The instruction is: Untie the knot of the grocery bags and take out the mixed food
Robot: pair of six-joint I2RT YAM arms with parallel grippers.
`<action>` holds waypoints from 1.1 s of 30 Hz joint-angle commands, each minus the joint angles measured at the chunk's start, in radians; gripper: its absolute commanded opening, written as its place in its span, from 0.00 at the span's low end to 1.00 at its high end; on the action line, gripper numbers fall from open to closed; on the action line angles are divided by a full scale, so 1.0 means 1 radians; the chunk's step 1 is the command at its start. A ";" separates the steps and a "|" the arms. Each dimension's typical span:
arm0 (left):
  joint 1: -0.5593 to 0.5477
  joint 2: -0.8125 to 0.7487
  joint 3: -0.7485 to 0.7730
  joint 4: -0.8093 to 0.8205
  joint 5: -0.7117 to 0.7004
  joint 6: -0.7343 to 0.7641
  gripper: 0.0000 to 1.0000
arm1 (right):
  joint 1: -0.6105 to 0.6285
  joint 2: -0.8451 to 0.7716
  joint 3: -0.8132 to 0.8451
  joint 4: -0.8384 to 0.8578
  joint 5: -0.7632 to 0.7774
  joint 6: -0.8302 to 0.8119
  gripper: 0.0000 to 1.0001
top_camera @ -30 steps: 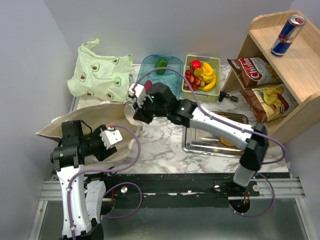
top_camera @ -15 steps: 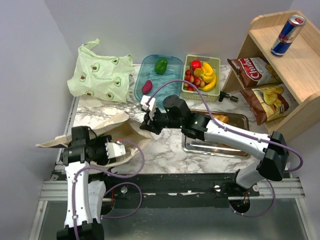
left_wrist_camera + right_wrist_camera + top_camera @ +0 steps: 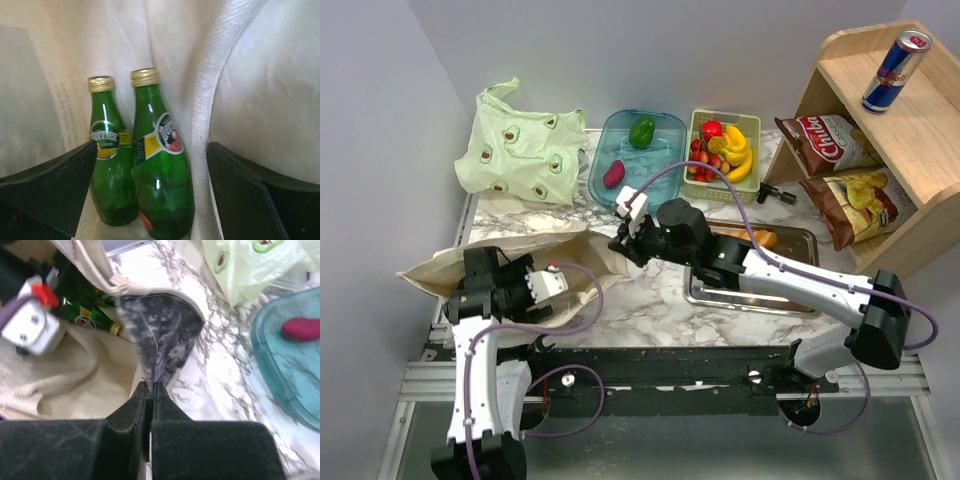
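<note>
Black fingers [image 3: 50,185] of the left gripper [image 3: 150,150] stand wide apart inside the beige canvas tote [image 3: 260,100], flanking two upright green bottles [image 3: 161,165] with gold caps and closed on neither. Right gripper [image 3: 150,385]: jaws pressed together, pinching a fold of the tote's dark-printed panel at its mouth. In the top view the tote lies at 8 o'clock on the marble table [image 3: 645,300]. Pale green bag [image 3: 520,145], crumpled, at 11 o'clock; its knot cannot be made out. Teal tray [image 3: 665,155] at 12 o'clock holds a green bell pepper [image 3: 642,131] and a magenta-red vegetable [image 3: 613,174]. Yellow basket [image 3: 752,122] at 1 o'clock holds strawberries [image 3: 705,155] and bananas [image 3: 738,150]. Red crisp bag [image 3: 825,140] and brown crisp bag [image 3: 855,205] lie on the wooden shelf [image 3: 910,130] at 2 o'clock.
</note>
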 commanded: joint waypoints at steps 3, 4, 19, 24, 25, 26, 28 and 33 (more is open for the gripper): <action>-0.013 0.175 0.113 0.051 0.014 -0.077 0.88 | -0.009 -0.211 -0.096 0.047 0.233 -0.012 0.01; -0.025 0.206 0.108 0.041 -0.015 -0.047 0.87 | -0.010 -0.228 -0.113 0.046 0.232 -0.009 0.01; -0.141 0.631 -0.050 0.357 -0.451 0.005 0.89 | -0.009 -0.089 -0.023 0.006 0.091 -0.004 0.01; -0.151 0.796 -0.006 0.408 -0.502 -0.049 0.92 | -0.010 -0.063 0.000 -0.017 0.094 -0.013 0.01; -0.150 0.804 0.005 0.410 -0.501 -0.055 0.81 | -0.010 -0.063 -0.003 -0.019 0.096 -0.013 0.01; -0.149 0.802 0.017 0.387 -0.482 -0.056 0.69 | -0.009 -0.064 -0.006 -0.021 0.098 -0.016 0.01; -0.149 0.759 0.039 0.343 -0.405 -0.054 0.34 | -0.010 -0.067 -0.010 -0.026 0.103 -0.023 0.01; -0.149 0.539 0.087 0.182 -0.141 0.002 0.04 | -0.010 -0.075 -0.023 -0.021 0.114 -0.032 0.01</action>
